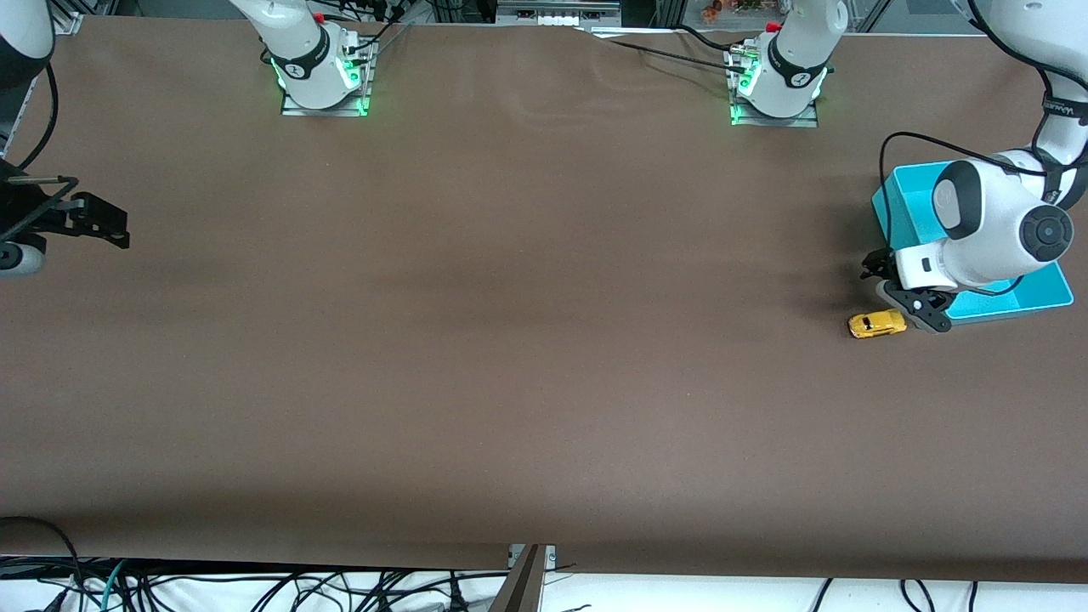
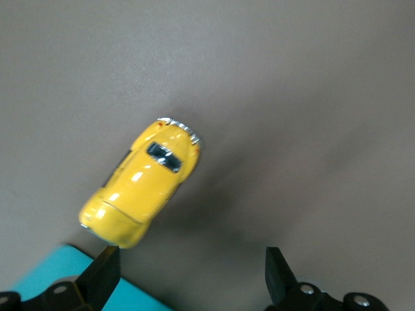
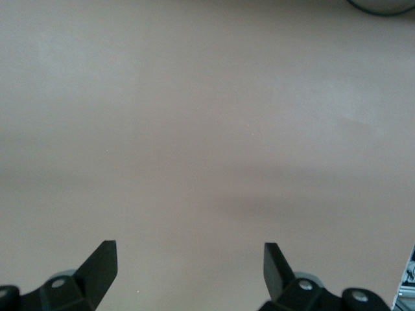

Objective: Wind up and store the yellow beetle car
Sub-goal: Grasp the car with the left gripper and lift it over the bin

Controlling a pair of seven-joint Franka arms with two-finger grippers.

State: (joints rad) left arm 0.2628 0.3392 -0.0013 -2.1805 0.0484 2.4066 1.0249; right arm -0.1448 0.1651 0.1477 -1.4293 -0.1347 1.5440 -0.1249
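Observation:
The yellow beetle car [image 1: 877,324] stands on its wheels on the brown table, by the near corner of the teal bin [image 1: 906,206]. My left gripper [image 1: 899,293] hovers low beside the car, at the bin's edge, and is open with nothing between its fingers. In the left wrist view the car [image 2: 139,191] lies just past one fingertip [image 2: 104,272], outside the left gripper [image 2: 191,275]; a corner of the bin [image 2: 45,278] shows too. My right gripper [image 1: 115,229] waits at the right arm's end of the table, and the right wrist view shows the right gripper [image 3: 190,269] open over bare table.
The left arm's wrist covers much of the teal bin, so its inside is mostly hidden. The brown table top [image 1: 510,340] stretches between the two arms. Cables [image 1: 255,586] hang past the table's near edge.

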